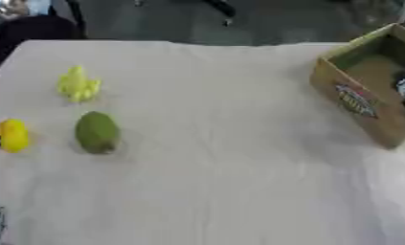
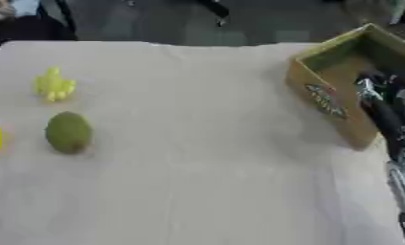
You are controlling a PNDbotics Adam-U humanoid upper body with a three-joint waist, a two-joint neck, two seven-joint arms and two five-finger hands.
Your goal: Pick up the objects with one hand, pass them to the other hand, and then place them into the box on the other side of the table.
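Three fruits lie at our left: a green one (image 1: 97, 132), a yellow one (image 1: 12, 135) near the table edge, and a pale bunch (image 1: 77, 84); the box (image 1: 356, 103) stands far right. Our right hand (image 2: 381, 103) reaches into the box, and we cannot tell its fingers. The left hand is hardly visible; a careless reach could roll the yellow fruit off the edge, though the middle cloth (image 1: 222, 167) gives free room.

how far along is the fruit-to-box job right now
Done: cannot tell; the open cardboard box hides its contents behind the right arm reaching over it. In hand: nothing visible. Left: the green oval fruit, round yellow fruit and pale yellow bunch lie on the cloth-covered table.
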